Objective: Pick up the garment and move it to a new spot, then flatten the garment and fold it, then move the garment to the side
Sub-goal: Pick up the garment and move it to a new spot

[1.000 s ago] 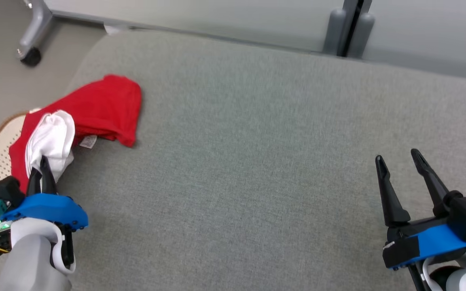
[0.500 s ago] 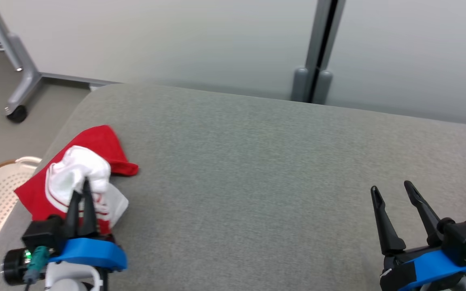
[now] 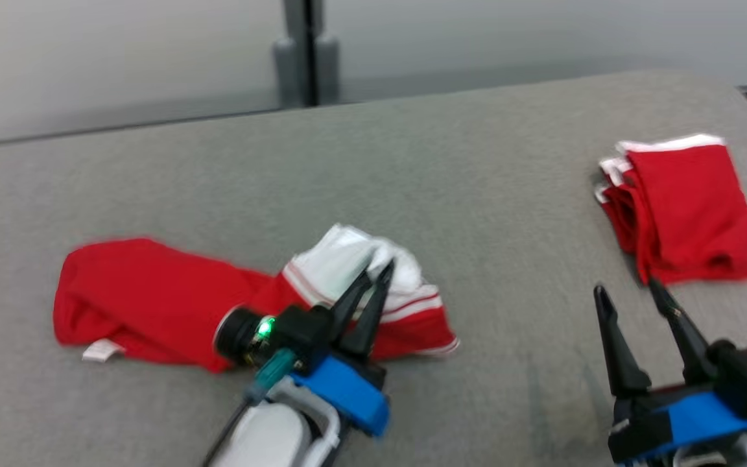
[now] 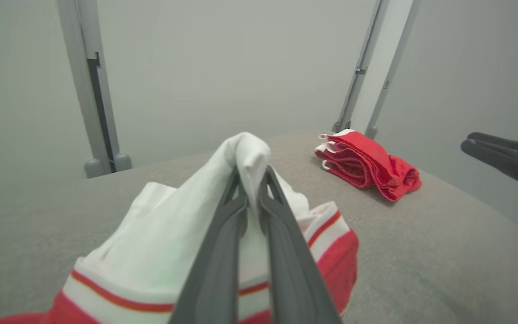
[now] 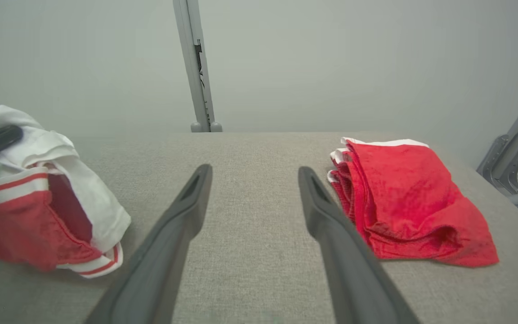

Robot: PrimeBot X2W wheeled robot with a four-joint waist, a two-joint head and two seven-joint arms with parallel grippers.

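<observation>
The head camera swings to the right and the left hand (image 3: 379, 269) comes across with the garment (image 3: 153, 298). A second ago the garment hung off the left edge of the grey table (image 3: 477, 162) over a pale basket. Now it lies stretched on the table, left of the middle! The left hand's two dark fingers are pinched almost together on a fold of the white part. In the left wrist view that white fold bunches up just past the fingertips, lifted clear of the table. Below it run the white band with its red stripe and then the red cloth. The red body of the garment trails away to the left, flat on the table, with a small white label (image 3: 100, 350) at its near edge. On the other side, the right hand (image 3: 627, 288) holds nothing, its fingers spread wide above bare grey cloth, just as they were a second ago. Just beyond its fingertips, near the table's right end, sits a folded pile of red garments (image 3: 691, 207) with white edges showing on its left and far sides. The pile lies well apart from the garment in the left hand. A grey post (image 3: 302, 52) stands against the wall behind the table.
</observation>
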